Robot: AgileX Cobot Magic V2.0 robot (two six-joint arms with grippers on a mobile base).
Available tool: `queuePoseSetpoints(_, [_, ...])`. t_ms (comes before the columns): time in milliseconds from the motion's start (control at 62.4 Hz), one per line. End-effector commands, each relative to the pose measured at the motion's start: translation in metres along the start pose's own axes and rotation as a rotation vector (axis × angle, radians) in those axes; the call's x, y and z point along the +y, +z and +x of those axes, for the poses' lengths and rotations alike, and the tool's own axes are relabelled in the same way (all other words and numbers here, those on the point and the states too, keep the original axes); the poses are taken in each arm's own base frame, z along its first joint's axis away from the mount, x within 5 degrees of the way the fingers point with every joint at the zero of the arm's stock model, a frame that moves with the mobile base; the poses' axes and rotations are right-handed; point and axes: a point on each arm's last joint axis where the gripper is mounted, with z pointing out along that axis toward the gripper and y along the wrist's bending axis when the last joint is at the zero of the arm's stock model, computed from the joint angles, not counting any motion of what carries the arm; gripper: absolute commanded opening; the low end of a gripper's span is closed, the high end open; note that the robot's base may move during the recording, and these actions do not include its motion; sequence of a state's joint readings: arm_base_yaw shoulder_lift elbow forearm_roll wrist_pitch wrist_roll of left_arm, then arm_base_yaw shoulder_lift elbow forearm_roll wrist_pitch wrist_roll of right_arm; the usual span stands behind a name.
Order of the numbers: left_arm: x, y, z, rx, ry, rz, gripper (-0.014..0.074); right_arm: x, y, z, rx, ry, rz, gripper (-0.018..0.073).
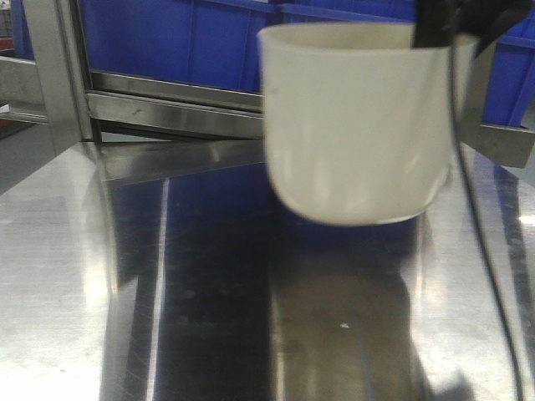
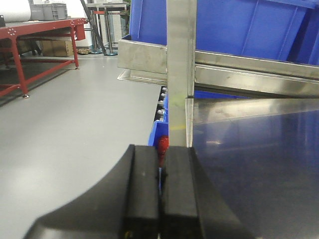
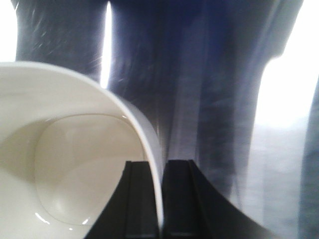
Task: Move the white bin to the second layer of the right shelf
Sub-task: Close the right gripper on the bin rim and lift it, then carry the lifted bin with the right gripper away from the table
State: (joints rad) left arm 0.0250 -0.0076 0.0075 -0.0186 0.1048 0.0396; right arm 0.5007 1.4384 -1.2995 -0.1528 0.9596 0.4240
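A polished stainless-steel tabletop (image 1: pixel 58 276) is spread across the near ground, and blue and pale streaks are mirrored in it. Behind it, on the far side, large blue plastic crates (image 1: pixel 167 38) are lined up on a steel rack, whose upright post (image 2: pixel 180 64) is seen at the table's left corner. To the left, a smooth grey floor (image 2: pixel 65 134) is laid out and evenly lit. At the far left a red-framed table (image 2: pixel 45 28) is set on that floor. Grey crates (image 2: pixel 49 10) are stacked on top of it and cardboard boxes (image 2: pixel 55 47) are stored beneath. Bright glare is thrown across parts of the tabletop.
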Motion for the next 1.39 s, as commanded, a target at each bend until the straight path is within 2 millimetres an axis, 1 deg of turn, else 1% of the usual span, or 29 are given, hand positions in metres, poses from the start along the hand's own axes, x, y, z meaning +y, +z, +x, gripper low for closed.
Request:
queuePoseSetpoints(0, [0.000,0.000,0.001,-0.074,-0.013,-0.002,0.0085,-0.021,-0.031,-0.003,-0.123,-0.025,-0.033,0.0055])
queuePoseSetpoints(96, [0.000,0.000,0.001,-0.074,-0.013,-0.002,0.0085,-0.044,-0.035,0.010,-0.138,-0.032,-0.018,0.0055])
queuePoseSetpoints(144, [0.000,0.000,0.001,-0.074,-0.013,-0.002,0.0085,-0.057,-0.036,0.019,-0.147,-0.026,-0.002,0.0055])
queuePoseSetpoints(240, [0.000,0.000,0.001,-0.074,-0.013,-0.002,0.0085,-0.079,-0.043,0.035,-0.209,0.004,0.037,0.0055])
queuePoseSetpoints(321, [0.000,0.000,0.001,-0.074,-0.013,-0.002,0.0085,-0.092,-0.048,0.049,-0.259,0.042,0.066,0.0055])
queuePoseSetpoints(417, [0.000,0.000,0.001,-0.074,-0.013,-0.002,0.0085,-0.101,-0.058,0.067,-0.334,0.066,0.091,0.0055])
queuePoseSetpoints(721, [0.000,0.000,0.001,-0.074,-0.013,-0.002,0.0085,-0.100,-0.082,0.120,-0.572,0.066,0.080,0.0055])
queuePoseSetpoints(849, [0.000,0.000,0.001,-0.074,-0.013,-0.002,0.0085,-0.100,-0.088,0.143,-0.621,0.095,0.067,0.0055])
queuePoseSetpoints(962, [0.000,0.000,0.001,-0.074,-0.013,-0.002,0.0085,-0.100,-0.093,0.157,-0.663,0.106,0.060,0.0055])
queuePoseSetpoints(1154, [0.000,0.000,0.001,-0.074,-0.013,-0.002,0.0085,-0.100,-0.108,0.173,-0.749,0.080,0.079,0.0055])
queuePoseSetpoints(1266, [0.000,0.000,0.001,-0.074,-0.013,-0.002,0.0085,-0.100,-0.114,0.178,-0.785,0.066,0.092,0.0055])
queuePoseSetpoints(1378, [0.000,0.000,0.001,-0.074,-0.013,-0.002,0.0085,-0.100,-0.115,0.179,-0.785,0.067,0.092,0.0055])
